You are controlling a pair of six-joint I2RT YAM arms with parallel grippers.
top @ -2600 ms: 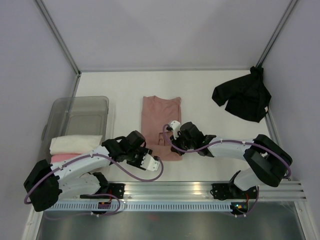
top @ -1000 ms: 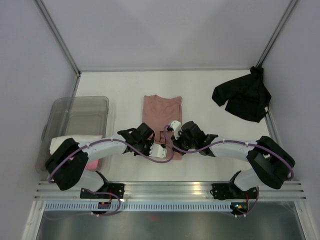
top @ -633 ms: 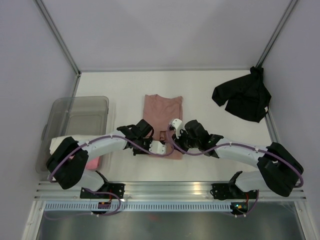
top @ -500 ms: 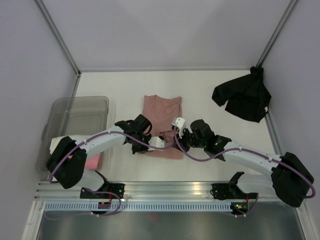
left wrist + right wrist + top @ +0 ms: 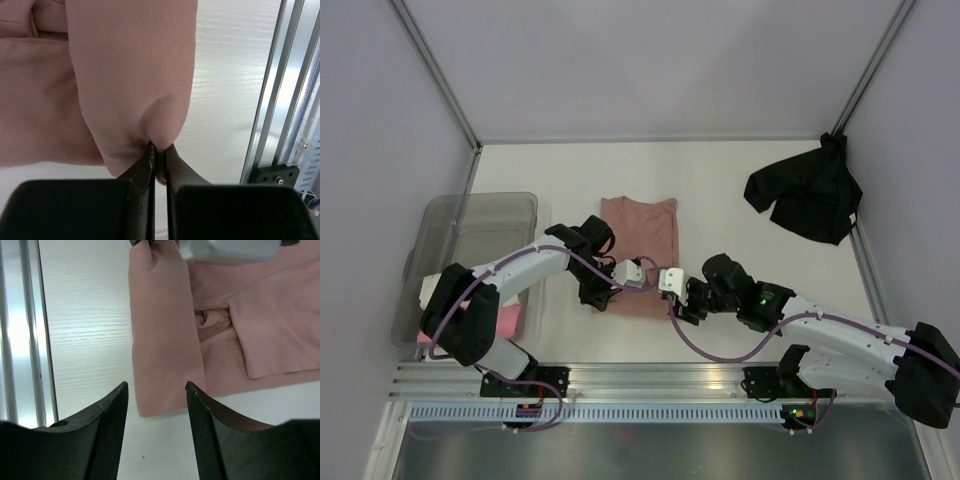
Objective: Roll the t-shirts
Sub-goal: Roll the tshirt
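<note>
The salmon-pink t-shirt [image 5: 640, 240] lies flat in the middle of the table, its near hem turned over into a thick fold [image 5: 165, 340]. My left gripper [image 5: 606, 297] is at the fold's left end and is shut on a pinch of the pink cloth [image 5: 160, 125]. My right gripper [image 5: 680, 306] is open just off the fold's right end, with its fingers [image 5: 107, 410] apart and nothing between them. A crumpled black t-shirt [image 5: 807, 195] lies at the far right. Rolled cream [image 5: 428, 290] and bright-pink [image 5: 510, 320] t-shirts show in the bin behind my left arm.
The translucent grey bin [image 5: 485, 225] stands at the left edge of the table. An aluminium rail [image 5: 670, 378] runs along the near edge, close to both grippers. Grey walls and frame posts close off the back and sides.
My right gripper has opened, let go of the pink cloth and lifted. The left gripper has shut on the fold's left end.
</note>
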